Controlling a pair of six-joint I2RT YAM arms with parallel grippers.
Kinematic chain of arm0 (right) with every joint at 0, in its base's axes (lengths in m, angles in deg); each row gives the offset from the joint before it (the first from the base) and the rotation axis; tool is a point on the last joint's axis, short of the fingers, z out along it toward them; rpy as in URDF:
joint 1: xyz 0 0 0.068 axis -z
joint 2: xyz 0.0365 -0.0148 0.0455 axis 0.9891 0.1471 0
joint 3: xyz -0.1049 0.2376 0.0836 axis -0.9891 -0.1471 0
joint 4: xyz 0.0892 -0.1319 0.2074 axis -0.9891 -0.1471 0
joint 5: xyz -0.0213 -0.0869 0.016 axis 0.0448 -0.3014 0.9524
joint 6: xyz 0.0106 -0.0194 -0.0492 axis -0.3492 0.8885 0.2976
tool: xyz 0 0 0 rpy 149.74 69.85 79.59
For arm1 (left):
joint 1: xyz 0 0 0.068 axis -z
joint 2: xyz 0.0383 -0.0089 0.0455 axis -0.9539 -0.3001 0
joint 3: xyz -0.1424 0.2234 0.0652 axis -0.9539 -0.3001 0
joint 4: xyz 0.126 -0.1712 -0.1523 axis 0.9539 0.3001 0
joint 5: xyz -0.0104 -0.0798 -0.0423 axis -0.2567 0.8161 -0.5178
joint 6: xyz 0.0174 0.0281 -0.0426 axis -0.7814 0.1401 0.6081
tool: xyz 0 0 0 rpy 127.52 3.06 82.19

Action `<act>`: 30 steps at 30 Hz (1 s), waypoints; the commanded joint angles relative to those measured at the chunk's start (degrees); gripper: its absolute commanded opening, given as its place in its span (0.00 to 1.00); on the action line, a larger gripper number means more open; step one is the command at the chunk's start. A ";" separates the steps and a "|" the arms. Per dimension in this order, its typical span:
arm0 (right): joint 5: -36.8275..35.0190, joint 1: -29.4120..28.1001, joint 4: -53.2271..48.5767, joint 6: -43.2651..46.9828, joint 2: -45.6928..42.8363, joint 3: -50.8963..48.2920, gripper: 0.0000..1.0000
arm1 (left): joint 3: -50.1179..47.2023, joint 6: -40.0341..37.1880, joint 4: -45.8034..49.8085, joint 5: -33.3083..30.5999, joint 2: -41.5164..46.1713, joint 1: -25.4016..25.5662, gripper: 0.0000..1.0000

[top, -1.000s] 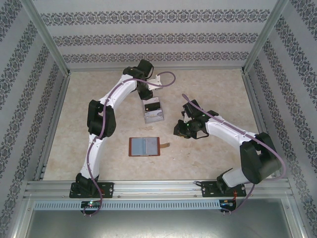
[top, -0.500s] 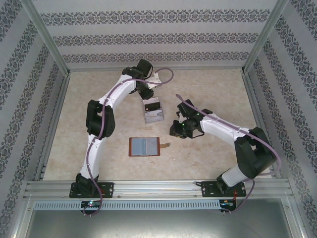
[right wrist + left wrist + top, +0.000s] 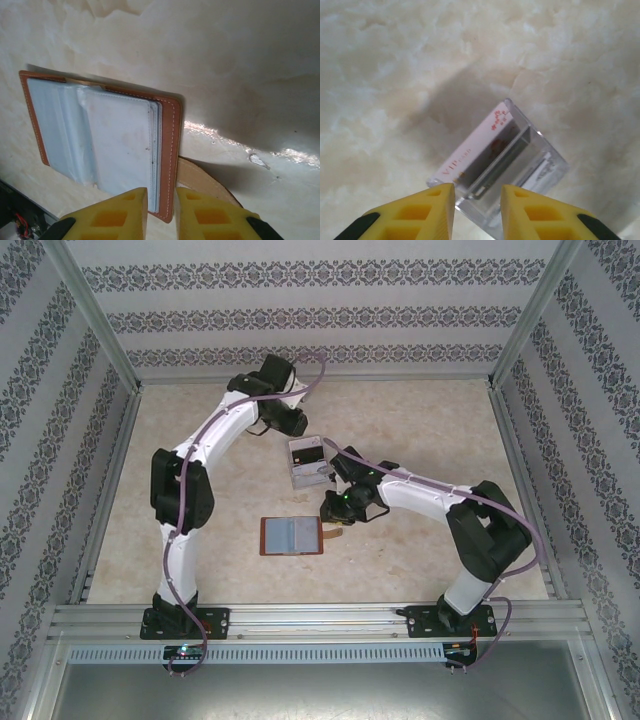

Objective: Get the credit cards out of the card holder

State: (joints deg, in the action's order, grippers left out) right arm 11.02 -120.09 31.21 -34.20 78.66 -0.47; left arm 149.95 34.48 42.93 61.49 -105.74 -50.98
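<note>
Covering card holder [image 3: 100,135] corner and strap [image 3: 202,175] end: right gripper [image 3: 161,196].

The right tool [image 3: 161,194], fingers narrowly apart, hangs over the strap-side edge of the open card holder [image 3: 105,140].

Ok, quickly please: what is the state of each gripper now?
Left gripper: jaws open, holding nothing.
Right gripper: jaws slightly open, holding nothing.
</note>
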 commanded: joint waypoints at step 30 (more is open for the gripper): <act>-4.85 -1.17 -1.54 0.28 5.44 -3.37 0.22 | -44.64 39.81 -19.90 12.57 22.62 6.15 0.26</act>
State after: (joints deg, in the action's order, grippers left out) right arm 9.36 -120.48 31.23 -34.14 82.86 -2.90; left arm 107.09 71.29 25.47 71.57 -84.94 -46.21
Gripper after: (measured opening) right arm 0.225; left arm 0.265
